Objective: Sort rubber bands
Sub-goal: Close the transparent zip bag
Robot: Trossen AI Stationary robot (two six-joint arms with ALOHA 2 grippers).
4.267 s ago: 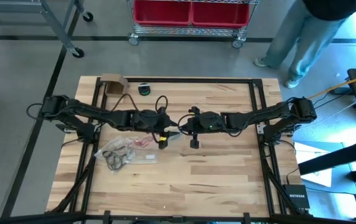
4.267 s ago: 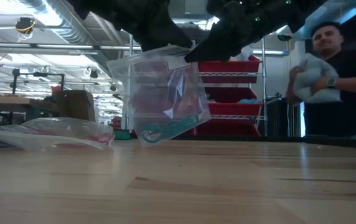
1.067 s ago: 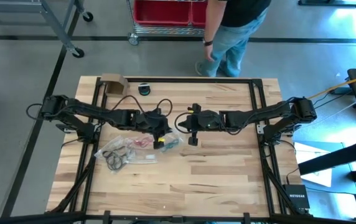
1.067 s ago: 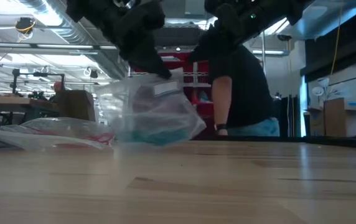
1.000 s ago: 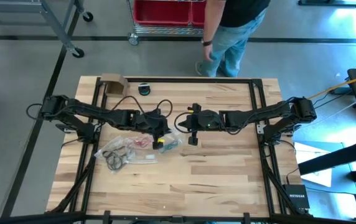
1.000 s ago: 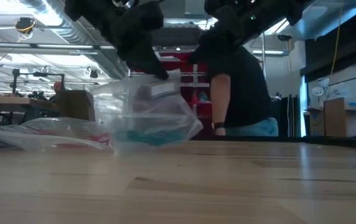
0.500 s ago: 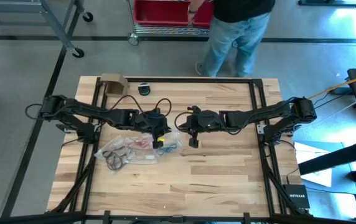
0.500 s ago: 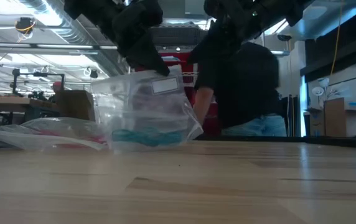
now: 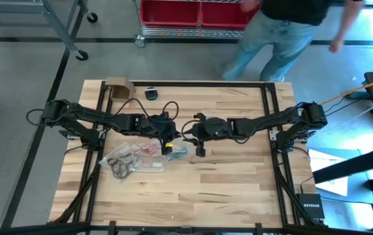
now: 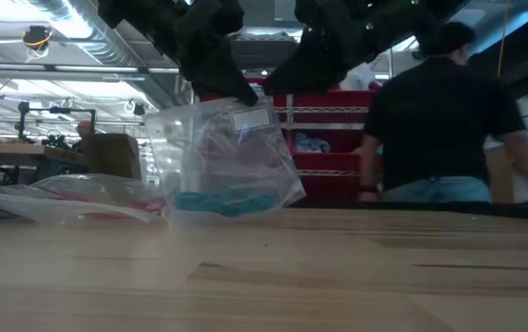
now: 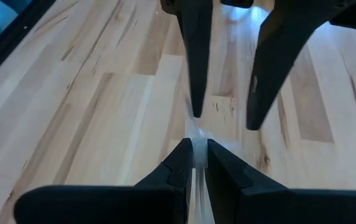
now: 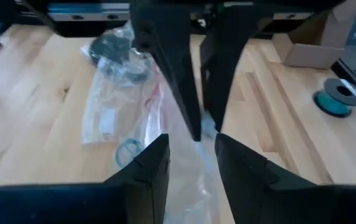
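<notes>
Clear plastic bag [image 10: 222,157] upright on surface [image 9: 225,189], teal rubber bands [image 10: 220,200] at bottom; left pincer [image 11: 193,155] clamped on top edge; right pincer [image 12: 190,158] parted, facing it, bag edge between fingers.

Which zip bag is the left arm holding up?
The zip bag with teal bands at its bottom; left gripper pinches its top. The others lie flat.

Two dark jointed arms, seemingly black cables looped alongside.
</notes>
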